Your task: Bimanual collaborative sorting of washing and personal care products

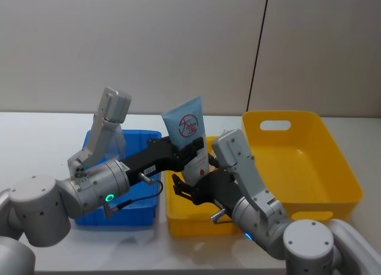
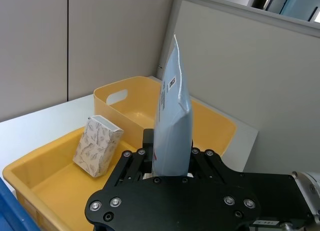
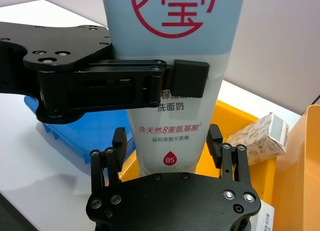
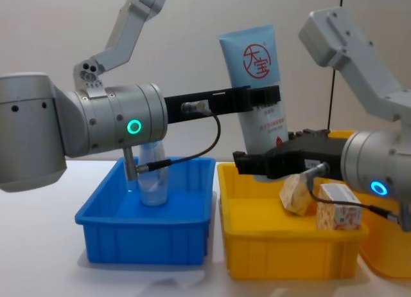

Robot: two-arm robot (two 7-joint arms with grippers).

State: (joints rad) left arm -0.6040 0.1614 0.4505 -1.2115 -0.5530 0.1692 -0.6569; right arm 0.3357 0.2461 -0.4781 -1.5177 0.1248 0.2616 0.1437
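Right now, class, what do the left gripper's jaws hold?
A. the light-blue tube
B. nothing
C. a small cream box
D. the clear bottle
A: the left gripper is shut around the middle of the light-blue tube, holding it upright above the nearer yellow bin.

Light-blue squeeze tube (image 1: 186, 127) with red round logo hanging upright, crimped end up, being clamped mid-body by left gripper (image 4: 260, 98), two small cream boxes (image 4: 296, 195) lying in yellow bin (image 4: 289, 252), one tilting, clear bottle (image 4: 154, 178) standing in blue bin (image 4: 144, 236)
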